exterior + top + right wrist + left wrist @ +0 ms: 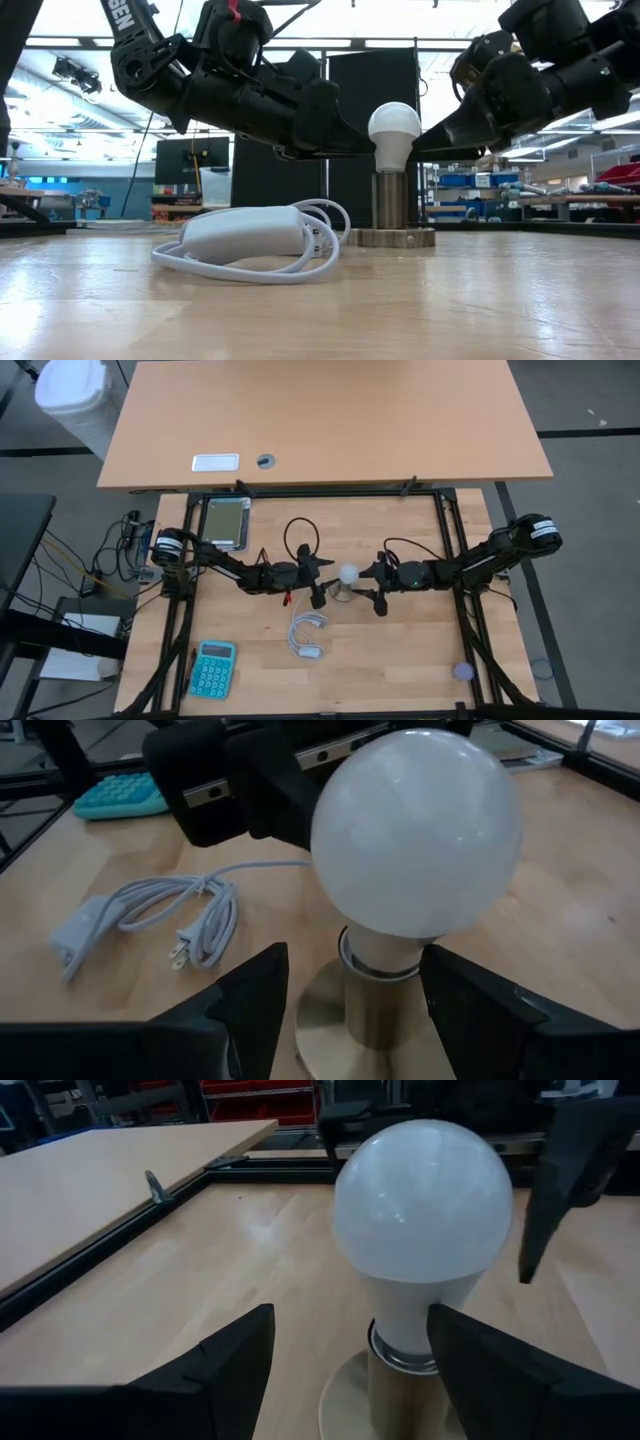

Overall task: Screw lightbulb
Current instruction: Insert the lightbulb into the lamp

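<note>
We have the lightbulb (348,573) standing upright in its brass socket base (391,236) mid-table, between both arms. The left tool (340,1370) sits spread, one finger on each side of the bulb's neck, not touching it; the right tool (350,1010) mirrors that from the opposite side, slightly less spread. We judge the bulb light, its smooth frosted globe slippery and fragile, so a gentle hold around the widest part of the globe should turn it best. Counting: one bulb, one socket base, one coiled white cord (255,240) with its plug lying just beside the base, one teal calculator (212,668) well apart, two arms.
</note>
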